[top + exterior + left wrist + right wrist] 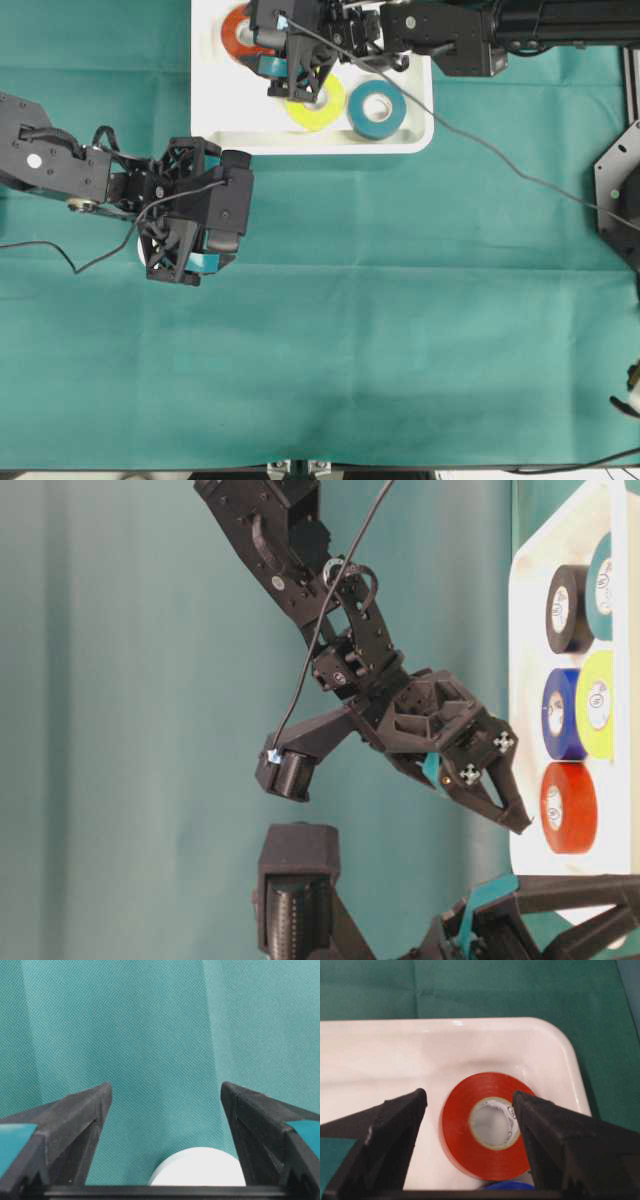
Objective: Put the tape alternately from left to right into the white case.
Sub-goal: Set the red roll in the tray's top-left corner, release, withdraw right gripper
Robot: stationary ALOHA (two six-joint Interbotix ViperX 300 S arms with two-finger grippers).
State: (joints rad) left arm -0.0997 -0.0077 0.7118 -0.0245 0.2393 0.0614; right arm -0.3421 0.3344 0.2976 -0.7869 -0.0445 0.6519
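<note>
The right gripper (470,1125) hangs over the white case (410,135) at 12 o'clock on the table, its fingers (385,1130) spread wide and gripping nothing, with the red-orange roll (487,1125) lying flat in the tray below them. The left gripper (165,1125) at 9 o'clock has its fingers (75,1120) parted about halfway; the white roll (197,1167) sits on the table below them, untouched. 5 rolls lie in the case.

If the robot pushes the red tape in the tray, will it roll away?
Probably not. The red tape lies flat on its side in the white tray, so it would likely slide on the glossy floor rather than roll. The raised rim should stop it. It looks like a stiff ring, unlikely to bend.
</note>
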